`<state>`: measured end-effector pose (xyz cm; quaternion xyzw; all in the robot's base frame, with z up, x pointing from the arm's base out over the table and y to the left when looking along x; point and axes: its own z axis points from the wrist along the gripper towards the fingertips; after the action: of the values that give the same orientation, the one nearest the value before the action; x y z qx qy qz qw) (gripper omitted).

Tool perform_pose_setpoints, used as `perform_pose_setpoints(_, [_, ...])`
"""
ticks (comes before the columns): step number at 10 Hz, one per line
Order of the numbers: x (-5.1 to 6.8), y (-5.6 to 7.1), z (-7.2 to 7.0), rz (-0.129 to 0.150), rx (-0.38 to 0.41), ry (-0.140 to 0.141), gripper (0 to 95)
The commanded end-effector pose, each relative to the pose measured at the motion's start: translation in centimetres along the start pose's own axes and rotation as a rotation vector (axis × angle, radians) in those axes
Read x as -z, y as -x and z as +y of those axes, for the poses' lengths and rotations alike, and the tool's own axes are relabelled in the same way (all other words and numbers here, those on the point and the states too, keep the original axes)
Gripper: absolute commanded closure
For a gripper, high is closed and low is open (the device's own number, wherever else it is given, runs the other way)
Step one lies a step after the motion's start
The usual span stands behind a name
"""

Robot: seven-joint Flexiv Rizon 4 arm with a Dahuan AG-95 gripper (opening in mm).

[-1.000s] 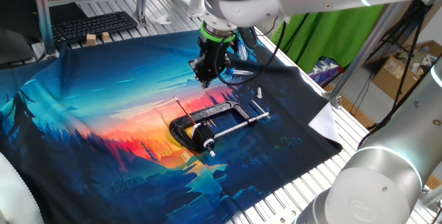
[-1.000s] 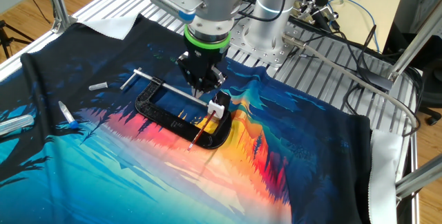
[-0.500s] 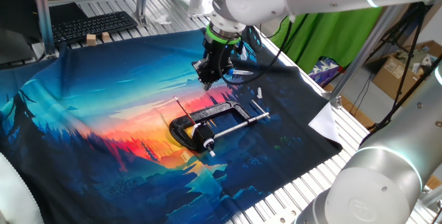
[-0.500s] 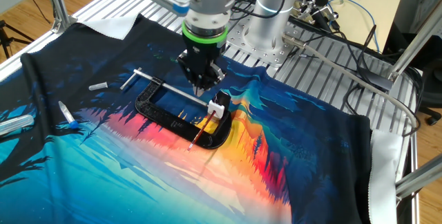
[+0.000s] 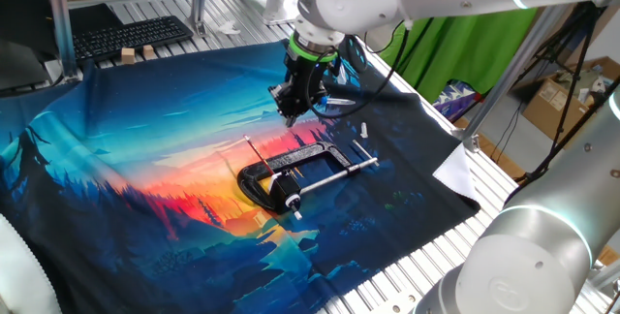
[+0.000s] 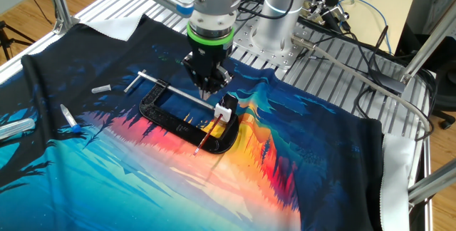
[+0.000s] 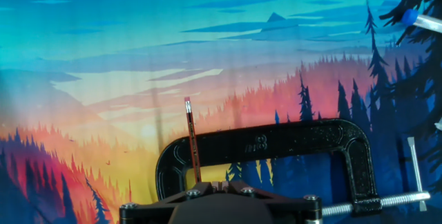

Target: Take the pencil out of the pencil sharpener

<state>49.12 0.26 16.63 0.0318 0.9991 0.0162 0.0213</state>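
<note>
The pencil (image 7: 193, 144) is a thin reddish stick lying across the black C-clamp (image 7: 290, 144). In the hand view its lower end runs under my gripper (image 7: 219, 182), so the sharpener is hidden there. In the other fixed view the pencil (image 6: 206, 137) points into a small white sharpener (image 6: 225, 111) at the end of the clamp's screw rod. My gripper (image 6: 209, 93) hangs well above that block, fingers together, holding nothing. In one fixed view the gripper (image 5: 290, 112) is above the cloth, up from the clamp (image 5: 276, 180) and the pencil (image 5: 257, 156).
A marker with a blue cap (image 6: 70, 119) and a small white cylinder (image 6: 102, 88) lie on the printed cloth to the left. A keyboard (image 5: 131, 35) and wooden blocks (image 5: 136, 54) sit at the far edge. White paper (image 5: 455, 169) lies off the cloth.
The gripper shifted very slightly sideways and is now still. The pencil, sharpener and clamp have not moved.
</note>
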Motion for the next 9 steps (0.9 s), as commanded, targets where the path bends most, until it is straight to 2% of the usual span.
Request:
perform_pose_setpoints(1, [0.01,-0.1,0.1,0.005,-0.008,0.013,95.0])
perform_pose_setpoints(3, [0.05,-0.19,0.22,0.011,-0.033,0.02,95.0])
perform_pose_setpoints(5, [-0.02,-0.18,0.26,0.017,-0.011,0.024,95.0])
perform_pose_setpoints(8, [-0.24,-0.15,0.54,0.01,0.026,0.02,95.0])
perform_pose_setpoints(9, [-0.53,-0.12,0.93,0.01,0.009,0.019,95.0])
